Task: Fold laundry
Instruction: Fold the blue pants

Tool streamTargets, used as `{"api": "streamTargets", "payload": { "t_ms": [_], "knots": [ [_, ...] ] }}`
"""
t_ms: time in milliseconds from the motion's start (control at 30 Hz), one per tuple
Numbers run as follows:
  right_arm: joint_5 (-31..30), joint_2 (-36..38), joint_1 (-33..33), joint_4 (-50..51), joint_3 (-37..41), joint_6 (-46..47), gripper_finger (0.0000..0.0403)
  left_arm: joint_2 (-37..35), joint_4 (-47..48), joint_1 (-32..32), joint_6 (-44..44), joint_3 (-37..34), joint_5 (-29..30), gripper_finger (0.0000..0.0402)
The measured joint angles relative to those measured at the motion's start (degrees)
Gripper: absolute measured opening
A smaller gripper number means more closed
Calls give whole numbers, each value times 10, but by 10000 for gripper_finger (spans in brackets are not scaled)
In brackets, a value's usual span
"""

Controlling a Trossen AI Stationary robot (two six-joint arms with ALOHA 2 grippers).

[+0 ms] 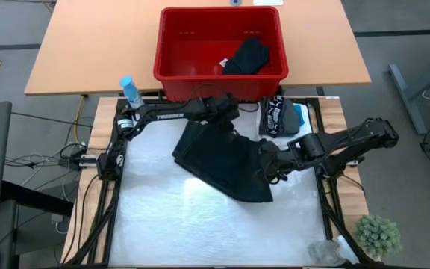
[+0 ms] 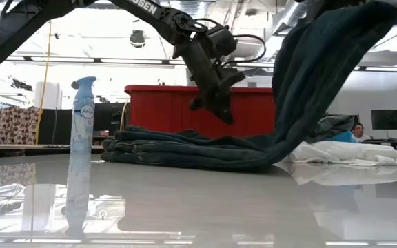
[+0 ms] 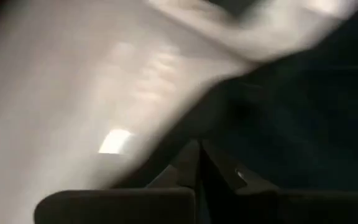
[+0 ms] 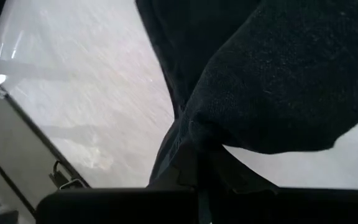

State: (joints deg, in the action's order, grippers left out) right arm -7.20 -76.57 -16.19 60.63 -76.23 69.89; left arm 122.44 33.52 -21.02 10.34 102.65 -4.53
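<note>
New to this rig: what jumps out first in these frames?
The dark garment sprawled mid-table, one end hoisted high by the right gripper, shut on it, the rest draping down to the folded part. Behind it, the red basket on the wooden table holds another black garment. The left gripper hangs shut above the folded part, holding nothing.

A garment [image 1: 226, 161] is lying across the table's [image 1: 163, 224] middle, its right end hanging up from the right gripper [image 1: 269, 170]. The left gripper [image 1: 226, 104] is hovering over its far edge, before the basket [image 1: 172, 45], which is holding more laundry [image 1: 246, 56]. A bottle [image 1: 131, 91] is standing left of the basket.
</note>
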Motion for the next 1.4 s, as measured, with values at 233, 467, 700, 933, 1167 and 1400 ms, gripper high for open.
{"api": "streamTargets", "payload": {
  "t_ms": [233,467,700,933,1167,1400],
  "knots": [
    [-7,0,-15,60,0,35,30,-35,50,22,49,-4,-95,0],
    [-8,0,-23,101,0,51,30,-169,19,90,139,-77,91,0],
    [-8,0,-23,105,0,47,30,-318,-114,190,287,-330,165,0],
    [-7,0,-26,98,0,46,30,-338,-301,253,386,-524,245,0],
    [0,0,-14,86,0,38,30,-287,-412,279,388,-535,288,0],
    [27,0,12,23,0,9,30,-222,-412,296,408,-537,288,0]
  ]
}}
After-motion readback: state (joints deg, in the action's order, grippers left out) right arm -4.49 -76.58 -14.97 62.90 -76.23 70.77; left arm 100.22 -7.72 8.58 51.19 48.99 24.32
